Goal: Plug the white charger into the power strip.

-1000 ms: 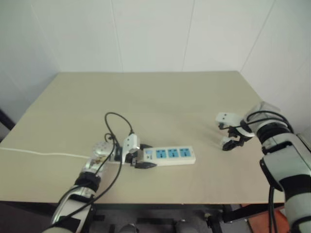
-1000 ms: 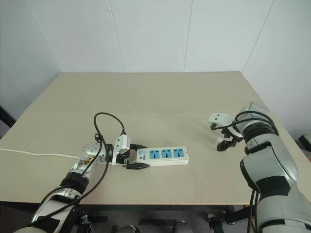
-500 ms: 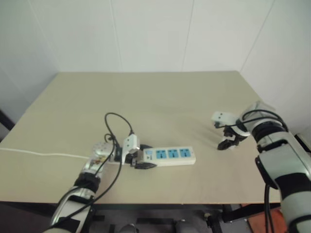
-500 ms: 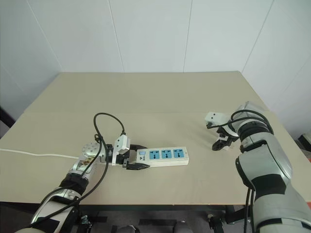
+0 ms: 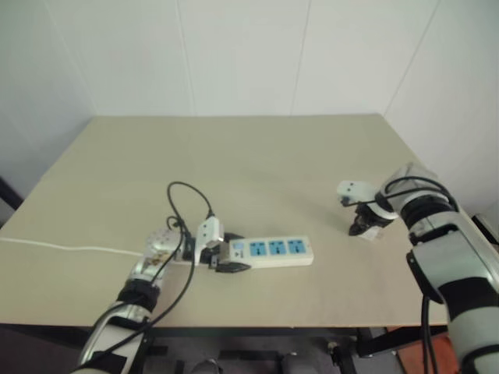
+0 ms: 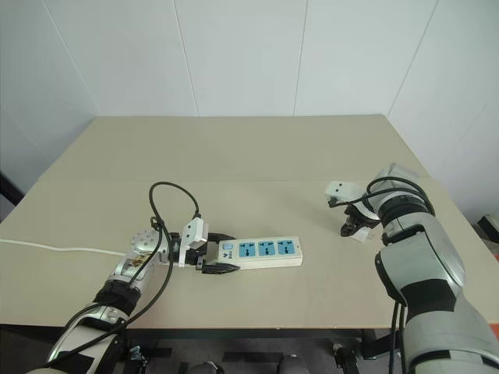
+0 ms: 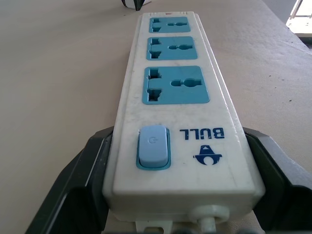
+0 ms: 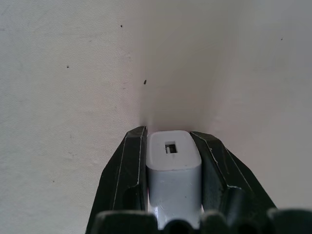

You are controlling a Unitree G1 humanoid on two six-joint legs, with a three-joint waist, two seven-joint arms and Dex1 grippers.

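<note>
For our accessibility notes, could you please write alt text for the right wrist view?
The right gripper has its two black fingers shut on the white charger, one on each side of it. The charger's end face with a small rectangular port points toward the camera, with the beige table just beyond it.

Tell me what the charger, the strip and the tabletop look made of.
White charger: smooth, faintly glossy moulded plastic, apparently. Power strip: white hard plastic with scuffs, matte blue socket faces. Table: pale beige, matte, probably laminate or wood board; no clear grain.
</note>
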